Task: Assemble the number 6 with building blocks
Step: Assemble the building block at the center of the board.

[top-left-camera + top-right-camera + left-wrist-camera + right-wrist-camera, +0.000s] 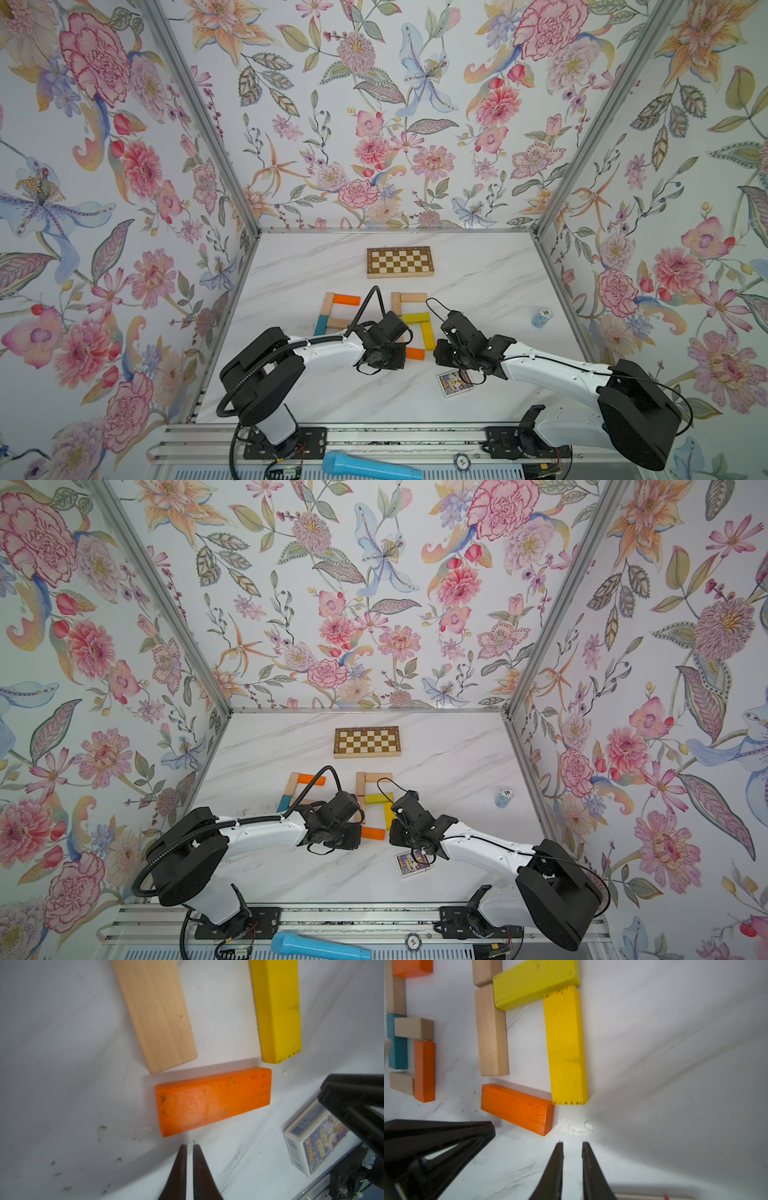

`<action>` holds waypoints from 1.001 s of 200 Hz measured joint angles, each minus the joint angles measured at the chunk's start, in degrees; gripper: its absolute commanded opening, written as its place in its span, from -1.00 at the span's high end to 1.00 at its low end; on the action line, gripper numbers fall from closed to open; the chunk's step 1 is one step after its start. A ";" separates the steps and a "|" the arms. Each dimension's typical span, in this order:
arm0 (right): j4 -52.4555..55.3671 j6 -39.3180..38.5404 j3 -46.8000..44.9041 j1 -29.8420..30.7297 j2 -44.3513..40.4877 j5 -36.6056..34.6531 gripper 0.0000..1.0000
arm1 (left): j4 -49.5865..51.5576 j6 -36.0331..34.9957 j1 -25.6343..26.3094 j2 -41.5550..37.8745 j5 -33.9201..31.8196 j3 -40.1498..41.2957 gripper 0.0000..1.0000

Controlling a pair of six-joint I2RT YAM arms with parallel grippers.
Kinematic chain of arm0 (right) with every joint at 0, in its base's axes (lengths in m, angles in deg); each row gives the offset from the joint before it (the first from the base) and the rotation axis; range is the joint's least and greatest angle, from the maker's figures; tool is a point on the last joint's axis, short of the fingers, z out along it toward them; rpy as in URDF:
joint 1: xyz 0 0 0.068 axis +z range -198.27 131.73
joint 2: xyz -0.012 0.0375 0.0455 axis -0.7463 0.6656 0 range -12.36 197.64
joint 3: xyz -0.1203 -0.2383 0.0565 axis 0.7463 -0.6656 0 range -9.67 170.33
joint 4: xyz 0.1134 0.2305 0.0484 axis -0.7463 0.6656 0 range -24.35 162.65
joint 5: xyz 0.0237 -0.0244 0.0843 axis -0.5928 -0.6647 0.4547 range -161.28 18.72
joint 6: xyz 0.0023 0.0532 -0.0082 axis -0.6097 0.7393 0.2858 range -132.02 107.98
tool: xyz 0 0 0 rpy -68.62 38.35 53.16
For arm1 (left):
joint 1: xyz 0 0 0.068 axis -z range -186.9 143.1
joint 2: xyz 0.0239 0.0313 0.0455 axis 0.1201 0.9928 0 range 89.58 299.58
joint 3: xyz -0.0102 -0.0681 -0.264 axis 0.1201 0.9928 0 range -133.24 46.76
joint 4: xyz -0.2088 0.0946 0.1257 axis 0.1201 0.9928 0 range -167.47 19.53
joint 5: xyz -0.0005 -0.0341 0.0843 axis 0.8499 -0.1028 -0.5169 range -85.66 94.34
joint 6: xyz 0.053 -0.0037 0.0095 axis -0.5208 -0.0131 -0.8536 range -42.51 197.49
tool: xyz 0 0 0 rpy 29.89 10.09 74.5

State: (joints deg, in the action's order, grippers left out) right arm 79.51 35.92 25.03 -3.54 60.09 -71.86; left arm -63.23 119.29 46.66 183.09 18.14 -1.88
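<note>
Both empty: left end effector [190,1146] together, just short of orange block [214,1101]; right end effector [572,1142] slightly apart, near same block.

Open marble tabletop [62,1064] fronts the orange block [214,1101], a pale bar [158,1014] and yellow bar [276,1009] crowding its far side, a card box [315,1142] nearby.

Small rectangular building blocks [409,320] lie flat in two groups side by side, each outlining a 6; one has pale wood bars [492,1030], two yellow bars [564,1047] and a slightly skewed orange bar [517,1108] closing its bottom; the other mixes pale, orange and one teal bar [397,1049].
</note>
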 measured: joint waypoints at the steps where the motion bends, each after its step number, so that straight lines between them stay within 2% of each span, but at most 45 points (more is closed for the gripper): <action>1: 0.00 0.00 0.00 -0.20 -0.24 0.00 0.64 | -0.07 0.00 0.09 0.00 0.02 0.00 0.76; 33: 0.63 -0.22 -0.66 -5.27 -6.95 -0.28 0.64 | -0.55 0.00 2.73 1.09 1.29 -1.36 0.78; 76: 3.48 -1.27 -0.98 -10.34 -12.41 -0.26 0.64 | -0.90 -0.39 3.15 5.99 1.68 -5.73 0.79; 200: 6.08 -4.26 -1.09 -11.61 -13.94 -0.24 0.63 | 3.21 -3.69 3.15 10.82 -0.33 -12.50 0.81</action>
State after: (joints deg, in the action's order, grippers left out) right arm 85.59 31.66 23.94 -15.15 46.14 -72.10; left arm -60.01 115.60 49.81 193.91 17.81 -14.38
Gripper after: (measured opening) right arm 0.184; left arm 0.096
